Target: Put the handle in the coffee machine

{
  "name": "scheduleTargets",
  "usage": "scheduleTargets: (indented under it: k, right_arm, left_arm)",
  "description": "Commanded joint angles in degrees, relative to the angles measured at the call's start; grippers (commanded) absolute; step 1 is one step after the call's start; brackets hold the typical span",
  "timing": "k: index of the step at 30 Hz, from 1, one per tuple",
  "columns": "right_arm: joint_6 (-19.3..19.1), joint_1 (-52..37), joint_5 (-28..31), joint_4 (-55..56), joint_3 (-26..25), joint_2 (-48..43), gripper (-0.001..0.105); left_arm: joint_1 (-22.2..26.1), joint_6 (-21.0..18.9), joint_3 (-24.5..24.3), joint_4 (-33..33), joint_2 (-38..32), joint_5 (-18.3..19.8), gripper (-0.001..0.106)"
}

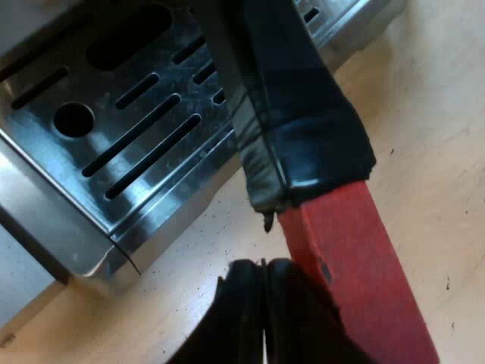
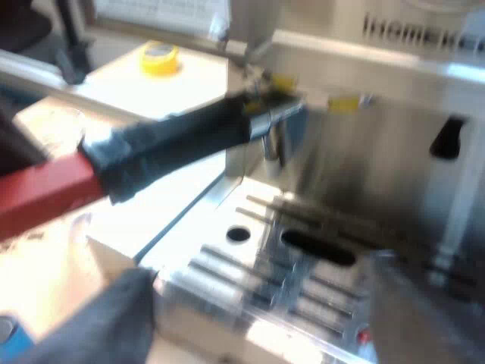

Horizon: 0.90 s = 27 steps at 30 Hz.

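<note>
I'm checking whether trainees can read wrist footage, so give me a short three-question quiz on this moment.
1. True or false: the handle's red end rests on the drip tray.
2. Where is the metal holder? A: up at the espresso machine's front. B: lying in the drip tray. C: inside a mug.
3. Fill in: the left pincer's fingers are ___ (open or shut).
Key: 1 false, it hangs over the table beside the tray; 2 A; 3 shut.
</note>
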Motion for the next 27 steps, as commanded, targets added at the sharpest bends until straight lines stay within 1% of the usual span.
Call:
scheduleTargets:
  k: [1, 2, 4, 5, 6, 9, 12, 13, 14, 18, 22, 24, 25, 27]
  right_arm:
    - [1.3, -0.2, -1.6, 5.8, 0.0, -2.5, 0.072]
    - [2.1, -0.2, -1.8, 7.5, 0.0, -3.6, 0.072]
    - [2.5, -0.2, -2.1, 8.2, 0.0, -4.4, 0.072]
    - [2.8, -0.2, -3.0, 9.2, 0.0, -5.3, 0.072]
    - [2.8, -0.2, -3.2, 9.5, 0.0, -5.5, 0.072]
    - [2.8, -0.2, -5.8, 12.4, 0.0, -9.4, 0.072]
    - [2.8, -0.2, -7.1, 13.7, 0.0, -11.2, 0.072]
    - [2.8, -0.2, -7.3, 14.0, 0.0, -11.5, 0.072]
    - [2.8, -0.2, -7.7, 15.1, 0.0, -12.8, 0.072]
    - [2.8, -0.2, -7.3, 16.4, 0.0, -15.4, 0.072]
    - [2.8, -0.2, -6.4, 16.8, 0.0, -16.5, 0.072]
    - [2.8, -0.2, -4.8, 17.3, 0.0, -17.1, 0.072]
    - [2.8, -0.2, -4.6, 17.3, 0.0, -17.2, 0.072]
    - [2.8, -0.2, -3.8, 17.3, 0.0, -17.2, 0.072]
  left_arm:
    - [-1.1, -2.0, -0.2, -0.4, -1.1, 1.4, 0.0]
    - [-1.6, -2.1, -0.2, -0.4, -1.1, 0.9, 0.0]
    - [-2.5, -2.6, -0.2, -0.4, -1.1, 0.4, 0.0]
    - [-5.0, -3.5, -0.2, -0.4, -1.1, -0.6, 0.0]
    - [-5.6, -3.8, -0.2, -0.5, -1.1, -0.8, 0.0]
    - [-11.0, -8.8, -0.2, -2.7, -1.1, -4.2, 0.0]
    - [-14.0, -12.1, -0.2, -3.0, -1.1, -4.4, 0.0]
    - [-14.7, -12.6, -0.2, -2.9, -1.1, -4.4, 0.0]
    - [-15.6, -12.9, -0.2, -2.9, -1.1, -4.4, 0.0]
    - [-19.1, -13.0, -0.2, -3.7, -1.1, -6.6, 0.0]
    - [-22.8, -13.0, -0.2, -6.0, -1.1, -6.6, 0.0]
    - [-25.4, -12.8, -0.2, -8.6, -1.1, -6.6, 0.0]
    - [-25.9, -12.6, -0.2, -9.3, -1.1, -6.6, 0.0]
    - [-27.9, -10.1, -0.2, -12.1, -1.1, -6.6, 0.0]
